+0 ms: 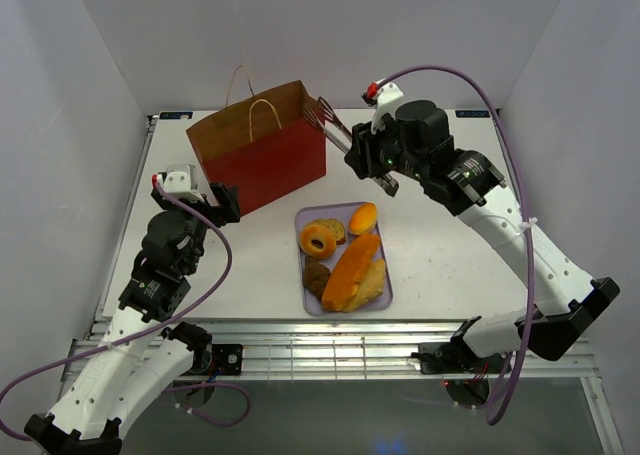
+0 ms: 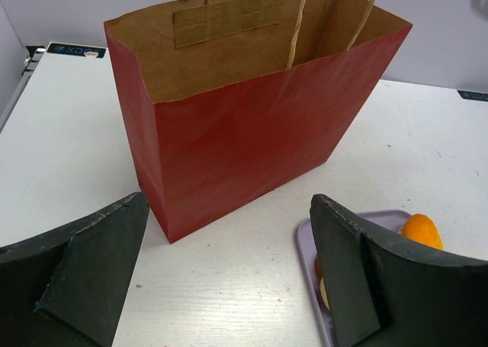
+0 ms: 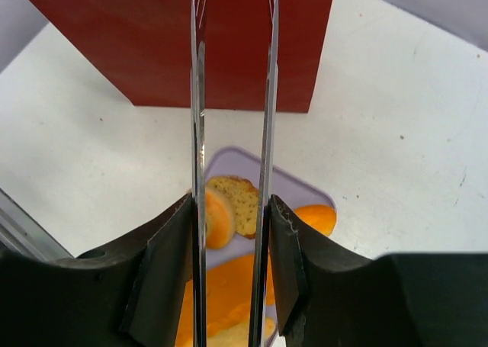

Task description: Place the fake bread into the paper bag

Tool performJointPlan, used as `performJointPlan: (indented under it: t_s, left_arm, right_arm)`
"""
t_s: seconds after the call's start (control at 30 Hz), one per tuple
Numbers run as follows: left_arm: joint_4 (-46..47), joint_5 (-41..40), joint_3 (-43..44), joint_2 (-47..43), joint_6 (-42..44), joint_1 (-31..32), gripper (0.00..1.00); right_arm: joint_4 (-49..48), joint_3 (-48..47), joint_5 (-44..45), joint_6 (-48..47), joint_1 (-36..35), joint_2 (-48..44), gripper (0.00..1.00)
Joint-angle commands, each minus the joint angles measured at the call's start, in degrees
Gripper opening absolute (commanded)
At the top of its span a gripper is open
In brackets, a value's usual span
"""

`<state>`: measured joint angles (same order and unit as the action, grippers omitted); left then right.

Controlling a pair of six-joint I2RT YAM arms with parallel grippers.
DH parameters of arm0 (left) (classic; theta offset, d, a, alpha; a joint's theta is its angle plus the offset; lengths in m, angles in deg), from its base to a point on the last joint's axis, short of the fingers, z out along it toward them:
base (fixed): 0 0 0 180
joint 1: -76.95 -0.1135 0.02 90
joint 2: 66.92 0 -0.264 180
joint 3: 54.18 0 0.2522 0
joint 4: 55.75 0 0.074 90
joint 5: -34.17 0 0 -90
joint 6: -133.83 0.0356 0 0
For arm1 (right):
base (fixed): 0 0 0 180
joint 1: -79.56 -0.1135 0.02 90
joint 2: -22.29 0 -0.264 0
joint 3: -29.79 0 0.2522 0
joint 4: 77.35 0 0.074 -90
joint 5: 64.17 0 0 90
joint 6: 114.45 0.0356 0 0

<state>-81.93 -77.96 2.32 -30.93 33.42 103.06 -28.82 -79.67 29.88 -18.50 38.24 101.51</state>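
Note:
The red paper bag (image 1: 258, 157) stands upright at the back left, mouth open, and fills the left wrist view (image 2: 252, 126). The fake bread lies on a lavender tray (image 1: 384, 293): a ring doughnut (image 1: 318, 240), a round bun (image 1: 362, 218), a long loaf (image 1: 350, 267), a toast slice (image 1: 338, 230) and a dark brown piece (image 1: 317, 275). My right gripper (image 1: 365, 160) is shut on metal tongs (image 1: 335, 130). The tongs' tips are empty, up by the bag's right top edge. In the right wrist view the gripper (image 3: 231, 232) clamps both tong arms (image 3: 268, 95) above the tray. My left gripper (image 1: 222, 203) is open and empty just in front of the bag (image 2: 229, 202).
The tray's corner (image 2: 306, 244) and the orange bun (image 2: 421, 229) show behind my left gripper's right finger. White walls enclose the table on three sides. The table's metal front rail (image 1: 330, 335) runs below the tray.

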Motion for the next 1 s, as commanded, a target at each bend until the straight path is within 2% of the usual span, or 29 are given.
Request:
performJointPlan:
  t_s: [0.0,0.17,0.4,0.57,0.6,0.63,0.67,0.83,0.97]
  left_arm:
    - [-0.14,-0.63,-0.11,-0.04,0.04,0.35,0.98]
    - [-0.05,-0.90,-0.20,0.31,0.04,0.35,0.98]
    - [0.12,-1.07,-0.46,0.40,0.04,0.35,0.98]
    - [0.12,-0.98,-0.38,0.75,0.39,0.35,0.81]
    - [0.12,-1.07,-0.38,0.75,0.40,0.35,0.82]
    - [0.12,-1.07,-0.38,0.84,0.40,0.35,0.89]
    - [0.12,-1.33,-0.38,0.93,0.40,0.35,0.92]
    - [0.12,-1.86,-0.47,1.19,0.39,0.35,0.94]
    - [0.12,-2.13,-0.47,1.37,0.31,0.35,0.96]
  right_arm:
    - [-1.45,4.98,1.48,0.90,0.19,-4.50,0.47]
    - [-1.54,13.59,0.26,1.16,0.19,-7.67,0.47]
    - [-0.58,19.84,-3.43,1.08,0.10,-10.93,0.48]
    - [0.48,23.62,-8.62,0.64,-0.07,-12.07,0.49]
    - [0.57,24.15,-9.58,0.55,-0.16,-12.51,0.49]
    - [0.92,25.38,-9.94,0.29,-0.25,-12.77,0.49]
    - [1.09,25.91,-10.20,0.11,-0.51,-12.95,0.49]
    - [1.27,30.13,-11.70,-0.33,-1.30,-14.53,0.51]
    - [1.18,33.99,-12.75,-1.47,-2.18,-15.67,0.56]
